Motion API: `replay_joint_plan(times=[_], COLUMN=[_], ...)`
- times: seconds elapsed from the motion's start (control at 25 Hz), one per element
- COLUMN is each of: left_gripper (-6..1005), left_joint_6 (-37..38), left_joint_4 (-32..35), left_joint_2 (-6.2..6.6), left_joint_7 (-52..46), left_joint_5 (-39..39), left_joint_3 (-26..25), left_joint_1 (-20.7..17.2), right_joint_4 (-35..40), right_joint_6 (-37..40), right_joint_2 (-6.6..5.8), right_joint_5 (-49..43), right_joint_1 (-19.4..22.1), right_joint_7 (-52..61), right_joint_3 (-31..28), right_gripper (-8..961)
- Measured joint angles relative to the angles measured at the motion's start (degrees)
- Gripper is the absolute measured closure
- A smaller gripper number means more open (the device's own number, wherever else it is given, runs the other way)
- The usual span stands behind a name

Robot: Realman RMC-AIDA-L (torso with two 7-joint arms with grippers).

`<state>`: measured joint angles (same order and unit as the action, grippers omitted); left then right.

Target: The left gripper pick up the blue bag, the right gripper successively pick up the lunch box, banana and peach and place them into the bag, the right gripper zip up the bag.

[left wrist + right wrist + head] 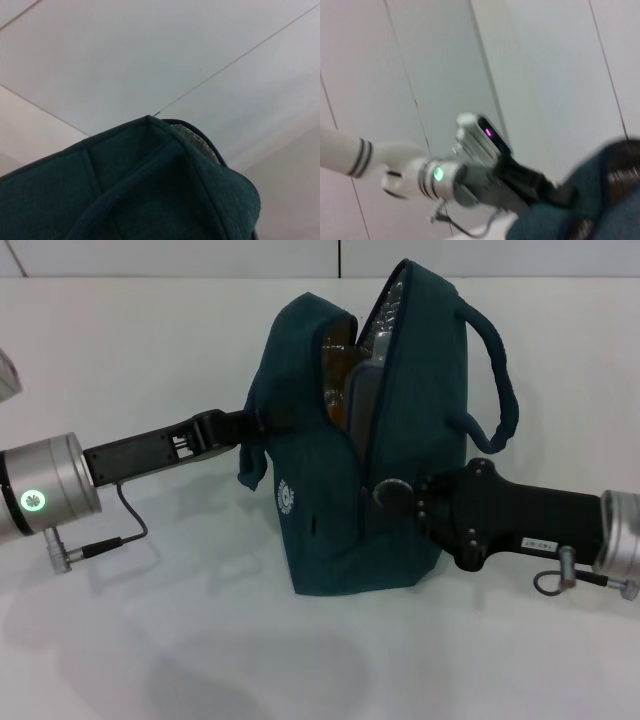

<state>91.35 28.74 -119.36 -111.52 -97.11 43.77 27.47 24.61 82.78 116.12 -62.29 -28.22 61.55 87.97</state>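
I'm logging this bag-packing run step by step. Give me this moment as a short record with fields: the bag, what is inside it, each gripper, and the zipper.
bag: blue bag stands upright on the white table, top still gaping
contents: something orange shows through the opening against the silver lining; which items, cannot tell
left gripper: left gripper reaches in from the robot's left and grips the bag's upper left edge
right gripper: right gripper is at the bag's front seam, low on the zipper line; fingers closed
zipper: open along most of its length

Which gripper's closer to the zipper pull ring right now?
Right. The right gripper is at the zipper pull ring on the blue bag; the left gripper grips the bag's left edge.
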Motion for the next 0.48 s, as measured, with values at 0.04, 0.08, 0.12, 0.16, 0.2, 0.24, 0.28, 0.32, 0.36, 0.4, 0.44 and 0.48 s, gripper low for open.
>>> replay_joint_plan(times=[0.04, 0.08, 0.12, 0.16, 0.2, 0.24, 0.28, 0.32, 0.36, 0.4, 0.44, 0.48], left_gripper=[890, 889, 889, 889, 889, 888, 888, 888, 887, 887, 887, 887], left_joint_6=[0.00, 0.17, 0.21, 0.31, 0.40, 0.45, 0.47, 0.48, 0.49, 0.50, 0.50, 0.61], left_joint_4=[0.00, 0.00, 0.00, 0.00, 0.00, 0.00, 0.00, 0.00, 0.00, 0.00, 0.00, 0.00], left_joint_2=[0.00, 0.01, 0.01, 0.01, 0.01, 0.01, 0.01, 0.01, 0.01, 0.01, 0.01, 0.01], left_joint_7=[0.00, 0.25, 0.32, 0.47, 0.58, 0.64, 0.70, 0.79, 0.95, 1.33, 1.71, 2.76], left_joint_5=[0.00, 0.00, 0.00, 0.00, 0.00, 0.00, 0.00, 0.00, -0.01, 0.00, 0.06, 0.50], left_joint_3=[0.00, 0.00, 0.00, 0.02, 0.04, 0.11, 0.19, 0.27, 0.28, 0.24, 0.17, 0.12], left_joint_1=[0.00, 0.23, 0.28, 0.43, 0.57, 0.72, 0.84, 0.96, 1.02, 1.04, 1.04, 0.98], right_joint_4=[0.27, 0.30, 0.34, 0.36, 0.38, 0.39, 0.40, 0.42, 0.45, 0.47, 0.48, 0.48], right_joint_6=[2.50, 2.86, 3.34, 3.77, 4.05, 4.16, 4.20, 4.20, 4.20, 4.20, 4.20, 4.20], right_joint_2=[0.02, 0.03, 0.05, 0.06, 0.06, 0.06, 0.06, 0.06, 0.06, 0.06, 0.06, 0.06], right_joint_5=[1.93, 2.26, 2.70, 3.17, 3.49, 3.68, 3.70, 3.73, 3.76, 3.77, 3.79, 3.80], right_joint_1=[0.83, 0.92, 1.02, 1.05, 1.03, 0.90, 0.75, 0.60, 0.42, 0.26, 0.07, -0.11], right_joint_7=[-3.31, -3.90, -4.64, -5.21, -5.51, -5.69, -5.83, -6.05, -6.34, -6.64, -6.90, -7.05], right_joint_3=[0.01, 0.05, 0.11, 0.26, 0.40, 0.52, 0.54, 0.54, 0.54, 0.56, 0.58, 0.60], right_gripper=[947, 946, 946, 946, 946, 946, 946, 946, 946, 946, 946, 946])
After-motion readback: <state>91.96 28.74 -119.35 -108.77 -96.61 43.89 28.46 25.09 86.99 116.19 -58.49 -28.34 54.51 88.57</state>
